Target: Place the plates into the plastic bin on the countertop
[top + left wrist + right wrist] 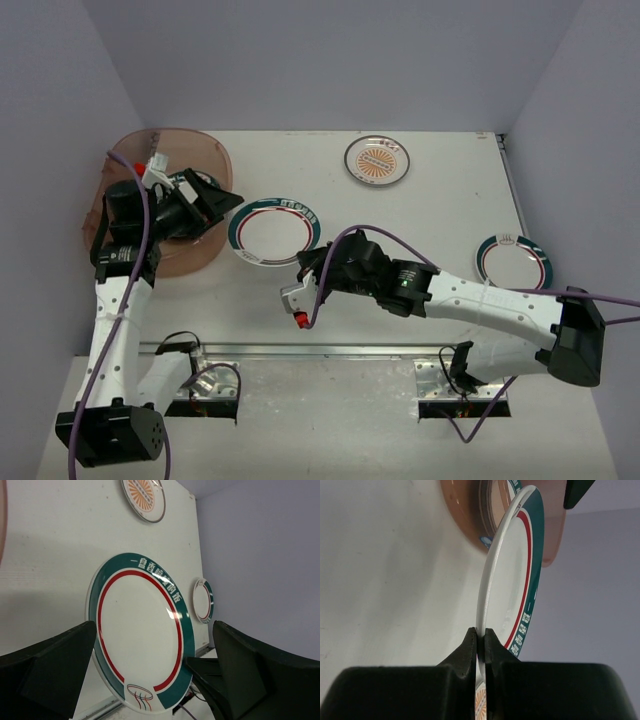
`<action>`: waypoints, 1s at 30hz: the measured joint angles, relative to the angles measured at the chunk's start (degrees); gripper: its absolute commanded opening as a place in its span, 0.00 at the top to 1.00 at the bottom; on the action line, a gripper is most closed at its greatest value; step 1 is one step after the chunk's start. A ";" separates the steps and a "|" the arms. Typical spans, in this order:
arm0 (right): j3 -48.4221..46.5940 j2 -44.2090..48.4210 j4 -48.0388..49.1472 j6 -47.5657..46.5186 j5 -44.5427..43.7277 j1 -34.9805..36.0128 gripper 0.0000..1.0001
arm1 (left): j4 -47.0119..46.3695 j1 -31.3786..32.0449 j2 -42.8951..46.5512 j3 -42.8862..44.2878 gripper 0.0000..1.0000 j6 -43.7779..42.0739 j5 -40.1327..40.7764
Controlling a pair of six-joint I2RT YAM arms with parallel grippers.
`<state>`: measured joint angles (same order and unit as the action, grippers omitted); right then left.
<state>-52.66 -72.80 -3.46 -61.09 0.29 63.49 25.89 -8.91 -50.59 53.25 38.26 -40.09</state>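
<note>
A teal-rimmed lettered plate point(274, 231) with a red inner ring is held above the white countertop, just right of the reddish-brown plastic bin point(128, 152). My right gripper point(306, 263) is shut on its near-right rim; the right wrist view shows the pads point(470, 645) pinching the plate's edge point(506, 580), with the bin point(465, 522) beyond. My left gripper point(230, 200) is over the bin's right side, open and empty, facing the plate point(140, 630) between its fingers point(50, 672). Plates inside the bin are mostly hidden.
An orange sunburst plate point(377, 160) lies at the back middle and also shows in the left wrist view point(145, 497). A second teal-and-red rimmed plate point(513, 262) lies at the right edge. Purple walls enclose three sides. A metal rail point(330, 350) runs along the front.
</note>
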 measured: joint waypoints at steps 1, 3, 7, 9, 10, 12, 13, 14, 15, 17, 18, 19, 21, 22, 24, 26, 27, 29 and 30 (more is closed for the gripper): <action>0.00 0.01 -0.01 -0.37 -1.06 0.14 1.00 | 0.47 0.00 0.01 0.92 0.00 -0.37 1.10; 0.00 0.01 0.00 -0.89 -2.53 0.36 1.00 | 0.91 0.00 0.08 1.92 0.00 -0.85 2.96; -0.17 0.01 0.41 -1.82 -4.24 0.89 1.00 | 1.11 0.00 -0.38 1.50 0.00 -0.82 4.01; -0.60 0.01 0.67 -2.37 -4.81 1.69 1.00 | 1.17 0.00 -0.81 0.82 0.00 -0.71 3.98; -0.84 0.01 0.95 -2.68 -4.95 2.14 1.00 | 1.22 0.00 -1.01 0.56 0.01 -0.70 3.97; -1.28 -0.01 1.70 -3.28 -5.14 2.85 1.00 | 1.38 0.00 -1.27 0.16 0.10 -0.73 3.97; -1.53 -0.01 2.09 -3.53 -5.22 3.11 1.00 | 1.42 0.00 -1.29 0.02 0.23 -0.78 3.88; -1.77 -0.01 2.45 -3.70 -5.24 3.31 1.00 | 1.39 0.00 -1.29 -0.13 0.34 -0.90 3.75; -1.98 -0.02 2.86 -3.83 -5.23 3.48 1.00 | 1.33 0.00 -1.29 -0.31 0.40 -1.05 3.59; -2.27 -0.12 4.27 -3.97 -5.24 3.80 0.99 | 1.02 0.00 -1.35 -1.10 0.79 -1.26 3.03; -2.39 -0.22 4.85 -4.07 -5.24 3.83 0.98 | 0.89 0.00 -1.47 -1.56 0.91 -1.45 2.75; -2.54 -0.41 5.30 -4.20 -5.23 3.86 0.97 | 0.71 0.00 -1.64 -1.96 1.00 -1.65 2.26; -2.80 -0.96 5.21 -4.28 -5.17 3.88 0.93 | 0.38 -0.02 -1.97 -2.41 1.00 -0.63 1.73; -2.84 -1.48 5.08 -4.27 -5.22 4.00 0.90 | 0.11 -0.02 -2.05 -2.45 1.00 -0.21 1.73; -2.84 -2.68 5.17 -4.26 -5.44 4.26 0.68 | -0.47 -0.04 -2.04 -2.39 1.00 -0.20 2.02; -2.84 -3.27 6.25 -3.87 -5.72 4.26 0.07 | -0.57 -0.04 -2.00 -2.22 1.00 -0.37 2.75; -2.84 -3.42 7.34 -3.73 -6.03 4.26 0.01 | -0.51 -0.02 -1.97 -2.15 1.00 -0.45 3.27; -2.52 -3.43 11.00 -2.56 -7.10 4.09 0.01 | 1.46 -0.46 -2.38 -0.42 1.00 -0.84 5.63; -2.25 -3.24 13.18 -1.48 -7.93 3.80 0.01 | 2.48 -1.06 -2.93 1.00 1.00 -0.95 6.65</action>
<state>-54.91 -76.04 9.73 -62.57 -7.64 67.29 28.38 -9.97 -53.52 54.25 37.31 -33.44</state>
